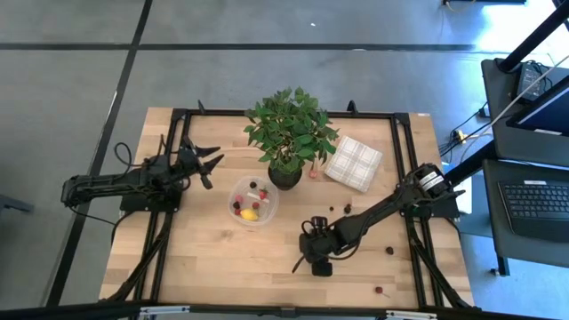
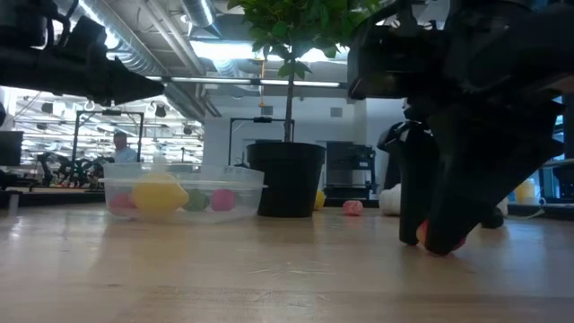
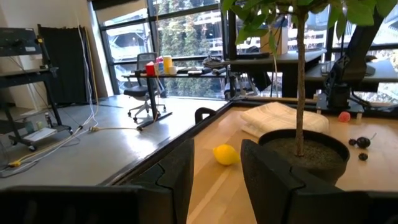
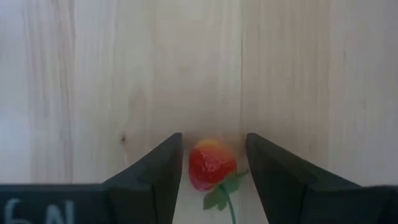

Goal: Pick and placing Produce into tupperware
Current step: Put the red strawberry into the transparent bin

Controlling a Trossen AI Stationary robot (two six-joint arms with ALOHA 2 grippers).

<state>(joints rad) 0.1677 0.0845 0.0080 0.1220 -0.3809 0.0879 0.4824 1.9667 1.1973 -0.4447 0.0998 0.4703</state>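
- Right gripper stands down on the table's near side, fingers straddling a red strawberry, not yet visibly clamped.
- Tupperware at mid-table already holds several pieces.
- Loose berries remain scattered.
- Left gripper waits farther back, narrowly parted, empty.

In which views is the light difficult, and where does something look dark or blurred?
Low view: bright ceiling lights and windows behind leave the right gripper and plant pot as dark silhouettes. Left wrist view: daylight windows backlight the potted plant; the near fingers look soft. Right wrist view: even light, the strawberry is clear. High view: glare at the top right.
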